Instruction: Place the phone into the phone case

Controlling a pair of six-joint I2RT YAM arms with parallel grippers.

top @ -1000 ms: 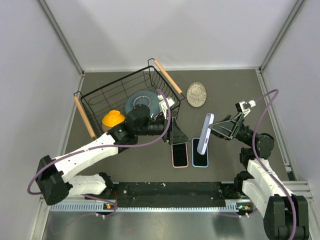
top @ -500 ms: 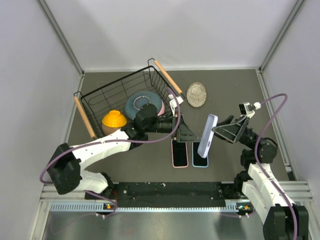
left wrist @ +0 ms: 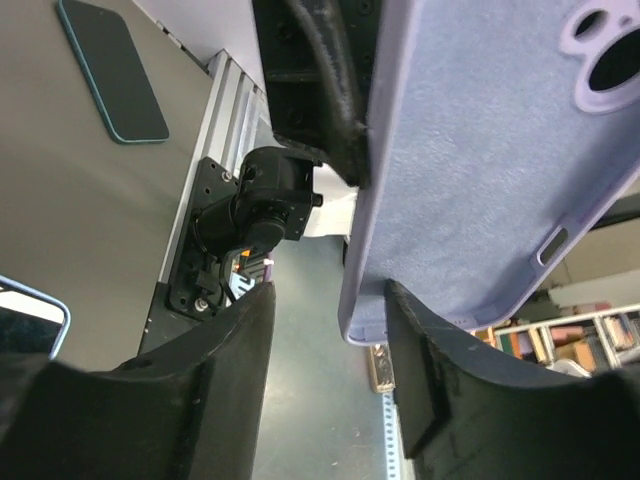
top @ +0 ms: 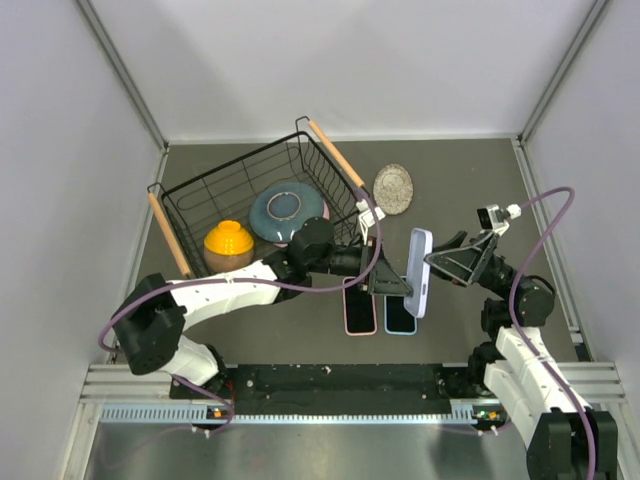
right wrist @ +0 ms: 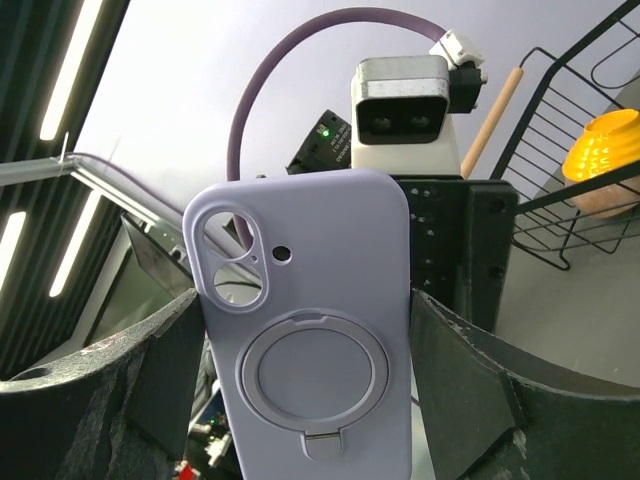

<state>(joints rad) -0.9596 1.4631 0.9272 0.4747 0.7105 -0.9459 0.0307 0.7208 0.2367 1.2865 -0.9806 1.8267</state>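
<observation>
My right gripper (top: pixel 432 268) is shut on a lavender phone case (top: pixel 418 272) and holds it upright above the table. In the right wrist view the phone case (right wrist: pixel 305 350) shows its ring-stand back, pinched by its two long sides. My left gripper (top: pixel 393 283) is open beside the case. In the left wrist view the case's (left wrist: pixel 500 150) lower edge sits between the left gripper's (left wrist: pixel 330 300) fingers, close to the right finger (left wrist: pixel 450 380). Two phones lie face up below: a pink-edged one (top: pixel 360 310) and a blue-edged one (top: pixel 399 316), the latter partly hidden by the case.
A black wire basket (top: pixel 200 200) with wooden handles stands at the back left, holding a yellow bowl (top: pixel 227 240) and a blue plate (top: pixel 285 212). A round silvery dish (top: pixel 393 188) lies behind the phones. White walls close in three sides.
My left arm has swung right, off the pink-edged phone and up to the case, its jaws narrowing a little. The case has turned more upright in the right gripper.
</observation>
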